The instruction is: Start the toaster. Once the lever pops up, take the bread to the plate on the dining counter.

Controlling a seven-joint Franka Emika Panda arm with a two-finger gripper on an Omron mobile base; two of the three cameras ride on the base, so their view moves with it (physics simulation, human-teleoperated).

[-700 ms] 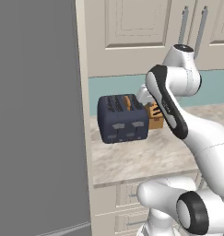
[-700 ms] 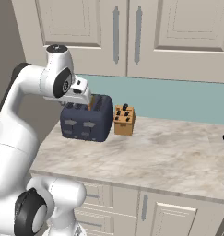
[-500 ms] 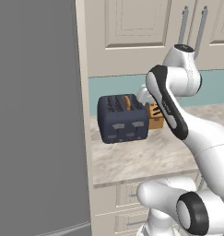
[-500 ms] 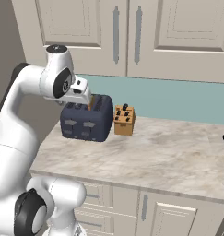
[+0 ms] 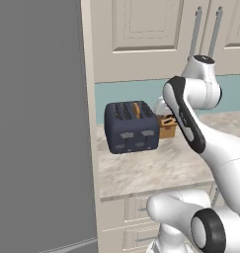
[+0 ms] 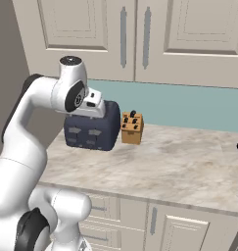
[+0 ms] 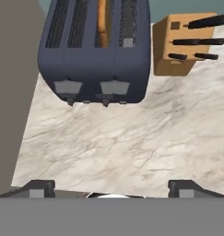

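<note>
Jaws stand spread wide with nothing between them; in the hand view the two dark fingertips [image 7: 37,188] sit far apart at the bottom edge, and the gripper [image 7: 111,190] hangs over bare marbled stone counter [image 7: 132,143], clear of it.

The hand points down and forward toward the front of the dark navy-blue boxy four-slot toaster [image 7: 97,48], apart from it. In the left base view the white arm's forearm slants across in front of the counter, elbow raised, wrist near the toaster's right side.

The thin golden-brown bread slice [image 7: 103,23] stands upright in the third slot from the left. Both grey lever panels [image 7: 66,87] sit raised on the toaster's front.

Just beside the toaster stands a light brown wooden knife block [image 7: 174,44] with dark handles.

No legible writing or labels on any object.
</note>
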